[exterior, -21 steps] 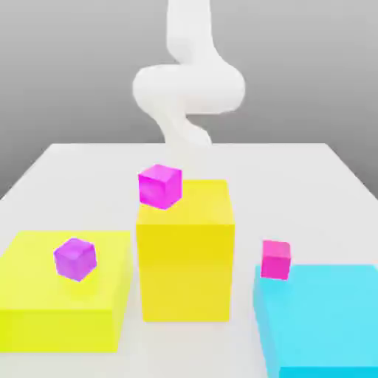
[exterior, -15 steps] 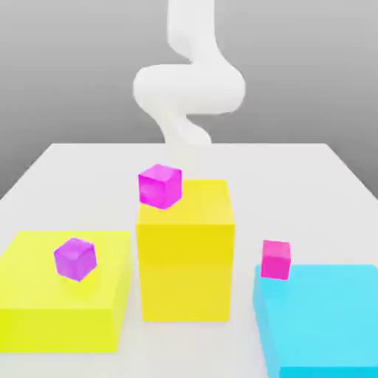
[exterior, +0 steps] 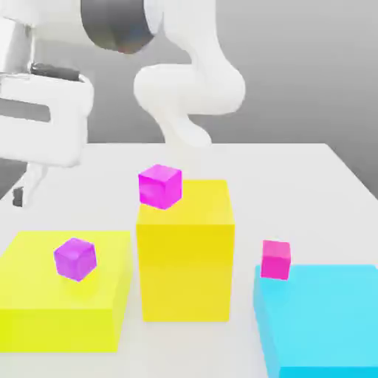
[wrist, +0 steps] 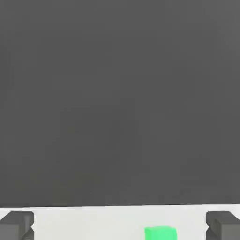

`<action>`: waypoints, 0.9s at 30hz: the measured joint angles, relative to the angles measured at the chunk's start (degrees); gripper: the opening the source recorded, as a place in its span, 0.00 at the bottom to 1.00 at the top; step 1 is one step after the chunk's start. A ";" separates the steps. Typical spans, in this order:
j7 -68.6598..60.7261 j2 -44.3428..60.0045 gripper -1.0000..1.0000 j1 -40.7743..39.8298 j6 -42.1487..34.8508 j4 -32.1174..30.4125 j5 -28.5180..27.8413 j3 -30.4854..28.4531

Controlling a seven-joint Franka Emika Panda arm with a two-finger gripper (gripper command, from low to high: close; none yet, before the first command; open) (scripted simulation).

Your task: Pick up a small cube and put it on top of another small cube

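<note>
The task's cubes are several, and which one must be picked is not told: a magenta cube (exterior: 160, 187) is on the tall orange-yellow block (exterior: 186, 269), by its edge toward the ext. view's left; a violet cube (exterior: 75, 259) is on the low yellow block (exterior: 59, 328); a pink cube (exterior: 276, 260) is at a corner of the cyan block (exterior: 325, 317). These three have not moved in the last moment, and no cube is stacked on another one. What has changed is the arm (exterior: 122, 22): its hand part has come into the ext. view, at the left side, above and behind the low yellow block. For the task this means, I judge, that the approach is only beginning, and the violet cube is maybe the nearest candidate (not sure). The gripper (wrist: 120, 226) is wide open and holds nothing; in the hand view a green object (wrist: 160, 233) is seen between the fingers, touching neither, and I cannot tell if it is a cube. Shapes are simple: cubes with sharp edges, box-like blocks, all smooth w/o texture, approx. like plastic. The bench (exterior: 280, 184) is plain white, the arm is white and rounded w/ a dark grey joint band.
</note>
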 joint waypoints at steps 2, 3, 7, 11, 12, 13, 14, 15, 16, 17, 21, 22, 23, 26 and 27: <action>-3.31 4.23 0.50 -1.54 0.82 0.80 1.71 -0.11; -4.99 6.34 0.50 -2.36 1.22 1.21 2.61 -0.11; -11.80 14.76 0.50 -6.33 2.74 2.85 6.36 0.23; -18.41 23.05 0.50 -11.16 4.16 4.53 9.89 1.54; -19.65 25.11 0.50 -12.17 4.85 4.98 10.61 1.97; -20.26 27.16 0.50 -13.02 5.99 5.47 11.01 2.59; -20.85 29.23 0.50 -13.54 7.31 5.98 11.58 3.05; -21.26 31.30 0.50 -14.01 8.75 6.49 12.03 3.54; -21.59 33.10 0.00 -14.35 10.06 6.94 12.41 3.94; -21.59 33.10 0.00 -14.35 10.06 6.94 12.41 3.94; -21.65 33.09 0.00 -14.36 9.94 6.95 12.49 3.96; -21.81 34.00 0.00 -14.52 10.61 7.17 12.68 4.15; -21.75 33.42 0.00 -14.43 10.16 7.03 12.59 4.01; -21.07 28.52 0.00 -13.59 6.49 5.78 11.58 2.90; -20.97 26.61 0.00 -13.24 5.15 5.54 11.06 2.53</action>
